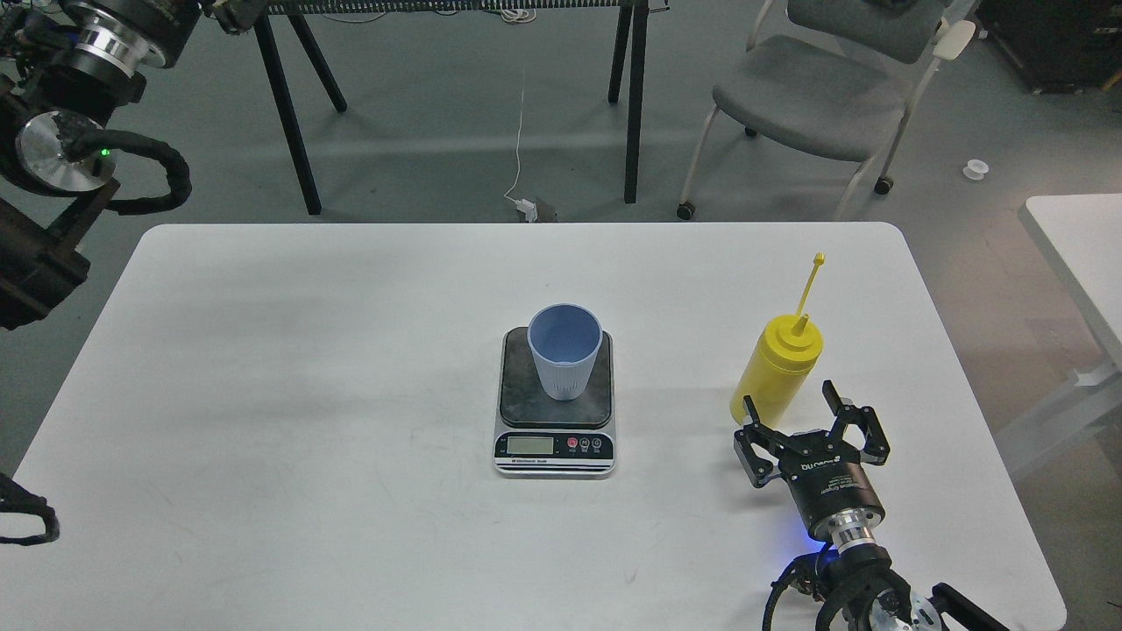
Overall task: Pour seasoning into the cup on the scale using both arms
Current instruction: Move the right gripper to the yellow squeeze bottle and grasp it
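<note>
The yellow seasoning bottle (pixel 778 372) stands upright at the right of the white table (pixel 307 368), with its cap strap sticking up. The light-blue ribbed cup (pixel 566 352) stands upright on the dark plate of the scale (pixel 555 443) at the table's middle. My right gripper (pixel 789 397) is open just in front of the bottle's base, with a finger on each side of it and not closed on it. My left arm is raised at the upper left. Only a bit of its gripper (pixel 230 12) shows at the top edge, and its fingers are cut off.
A grey chair (pixel 815 96) and black table legs (pixel 633 96) stand on the floor behind the table. A second white table (pixel 1082 245) is at the right edge. A white cable (pixel 521 131) lies on the floor.
</note>
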`<state>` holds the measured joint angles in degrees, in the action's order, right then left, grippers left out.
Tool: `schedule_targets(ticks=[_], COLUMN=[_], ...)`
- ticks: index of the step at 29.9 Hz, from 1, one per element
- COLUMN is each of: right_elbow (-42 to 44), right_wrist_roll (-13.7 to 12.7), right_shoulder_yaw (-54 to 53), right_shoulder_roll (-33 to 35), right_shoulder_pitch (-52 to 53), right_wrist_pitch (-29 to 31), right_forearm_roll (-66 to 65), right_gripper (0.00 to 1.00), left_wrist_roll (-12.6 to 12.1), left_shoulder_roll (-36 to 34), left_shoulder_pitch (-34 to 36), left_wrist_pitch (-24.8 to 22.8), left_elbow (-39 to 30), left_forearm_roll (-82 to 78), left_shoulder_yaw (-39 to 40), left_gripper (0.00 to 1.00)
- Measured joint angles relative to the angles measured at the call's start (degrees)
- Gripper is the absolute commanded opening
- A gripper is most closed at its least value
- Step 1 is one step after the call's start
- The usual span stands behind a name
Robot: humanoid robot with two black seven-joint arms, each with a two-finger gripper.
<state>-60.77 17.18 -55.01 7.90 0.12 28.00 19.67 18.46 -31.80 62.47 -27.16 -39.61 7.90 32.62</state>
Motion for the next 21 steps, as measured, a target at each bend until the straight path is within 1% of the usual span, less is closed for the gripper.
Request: schedule_targets(ticks=[6,10,15,17,19,21], right_elbow=[4.61,5.02,5.09,5.21,5.52,6.02], right_wrist_roll=[0.48,0.56,0.66,1.13,1.56,1.75], right_shoulder_yaw=[-0.09,-0.08,-0.23,-0.44,-0.52,-0.52], right_shoulder_roll=[-2.41,-3.18,-3.32,-3.33,-3.33,-3.40], right_shoulder_pitch=[2.94,4.18,5.66,6.36,7.16,7.99], right_wrist_pitch=[0.00,0.00,0.00,0.00,0.00,0.00], right_forearm_roll=[-0.06,-0.30,-0.40,-0.42,-0.42,-0.42], right_gripper=[0.95,0.95,0.91,0.84,0.72,0.57], left_wrist_roll=[-0.10,-0.15,-0.16,-0.18,-0.18,-0.17], left_shoulder_roll=[-1.30,-2.02,-2.24,-2.52,-2.77,-3.01], left_shoulder_pitch=[0.00,0.00,0.27,0.30,0.36,0.36], left_wrist_pitch=[0.08,0.14,0.31,0.40,0.43,0.49], left_elbow=[-0.82,-0.92,-1.39,-1.42,-1.43,-1.43], left_forearm_roll=[-0.07,-0.08,-0.08,-0.09,-0.08,-0.08], left_shoulder_yaw=[-0.40,-0.45,-0.19,-0.08,-0.06,-0.06], left_gripper=[0.99,0.99,0.99,0.99,0.99,0.99])
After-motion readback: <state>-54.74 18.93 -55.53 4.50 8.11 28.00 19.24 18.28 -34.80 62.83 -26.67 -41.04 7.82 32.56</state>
